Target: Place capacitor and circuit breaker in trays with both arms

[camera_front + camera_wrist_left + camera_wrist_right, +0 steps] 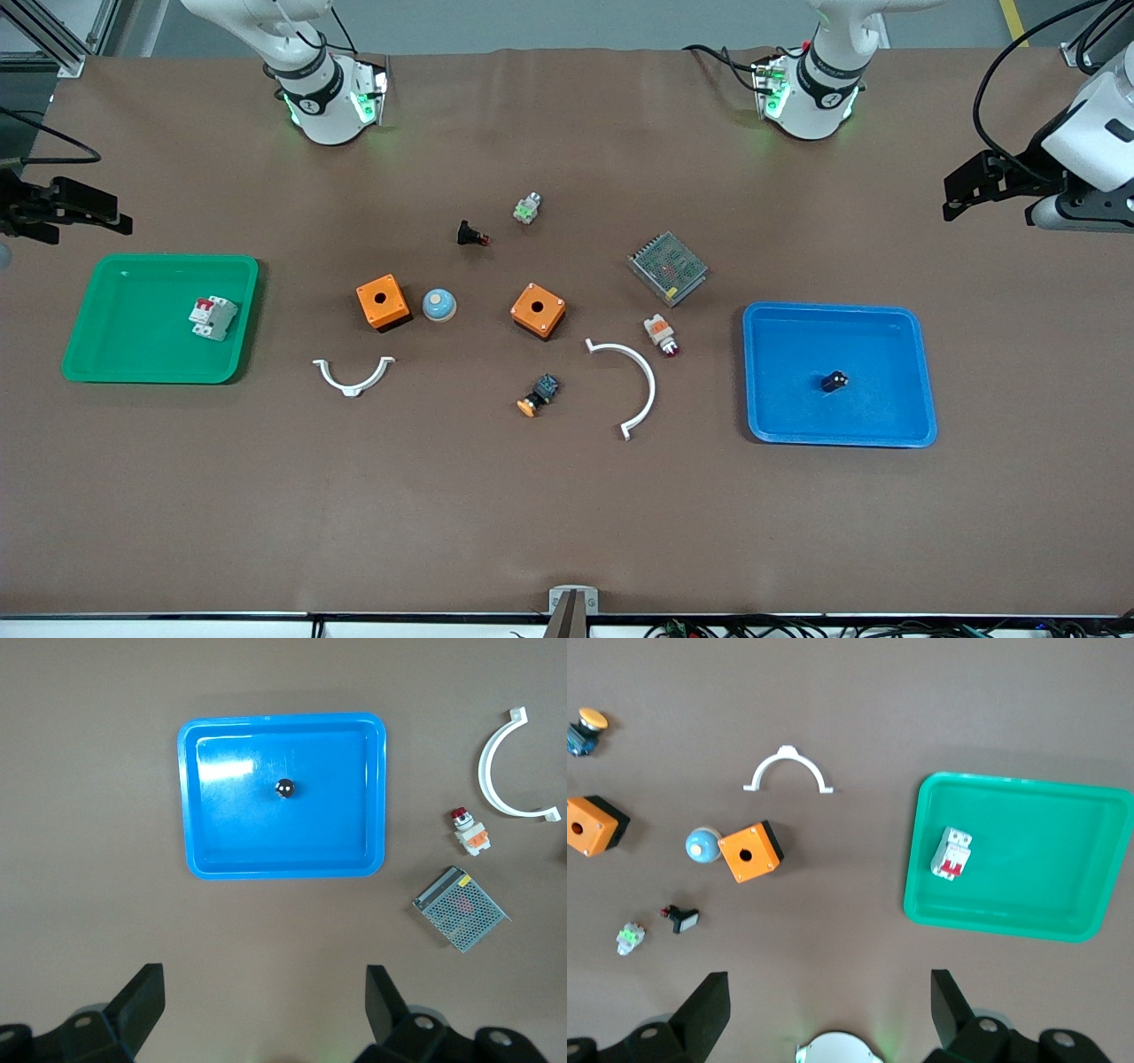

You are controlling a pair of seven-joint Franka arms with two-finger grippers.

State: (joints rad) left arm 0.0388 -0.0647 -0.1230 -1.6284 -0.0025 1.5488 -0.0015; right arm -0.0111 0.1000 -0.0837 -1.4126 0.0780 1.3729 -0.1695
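The capacitor (834, 381), a tiny shiny black cylinder, lies in the blue tray (788, 346) at the left arm's end of the table. It also shows in the left wrist view (285, 789). The circuit breaker (213, 317), white-grey with red toggles, lies in the green tray (124, 346) at the right arm's end, and shows in the right wrist view (951, 853). My left gripper (961, 190) (264, 983) is open and empty, high over the table's edge beside the blue tray. My right gripper (120, 215) (830, 985) is open and empty, high over the edge beside the green tray.
Between the trays lie two orange boxes (383, 302) (538, 310), a blue dome button (438, 305), a black push-button (470, 234), a green-white button (527, 208), a metal mesh unit (667, 268), an indicator lamp (661, 334), an orange-capped button (539, 394) and two white curved brackets (353, 377) (633, 385).
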